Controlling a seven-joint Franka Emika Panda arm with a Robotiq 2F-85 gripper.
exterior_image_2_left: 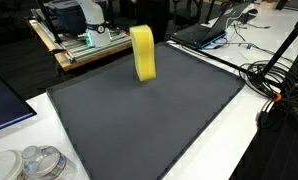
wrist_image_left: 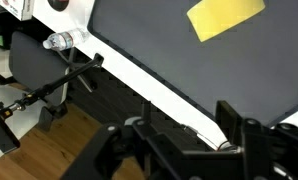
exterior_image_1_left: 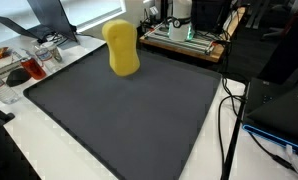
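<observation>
A yellow block (exterior_image_1_left: pixel 121 48) stands upright on a dark grey mat (exterior_image_1_left: pixel 129 125), near the mat's far edge and well away from its corners, in both exterior views (exterior_image_2_left: pixel 143 53). Seen broadside in an exterior view it looks wide and slightly bulged; in the narrower angle it is a thin slab on end. Nothing touches it.

In the wrist view the block (wrist_image_left: pixel 225 17) shows only as a flat yellow rectangle at the top right, so its upright stance cannot be read there.

The gripper (wrist_image_left: pixel 184 120) appears in the wrist view alone, low in the picture, well apart from the block. Its jaws stand apart with nothing between them; through the gap show the white desk (wrist_image_left: pixel 159 85) edge and a strip of mat (wrist_image_left: pixel 159 40). It hangs beyond the desk's edge, with wooden floor (wrist_image_left: pixel 59 140) below to one side.

Around the mat, the desk (exterior_image_2_left: pixel 239 130) carries black cables (exterior_image_2_left: pixel 274 80) on one side. Behind the block stands a machine on a wooden board (exterior_image_2_left: pixel 84 35), also seen in an exterior view (exterior_image_1_left: pixel 184 35). Clear containers sit near a corner of the mat in all three views.
</observation>
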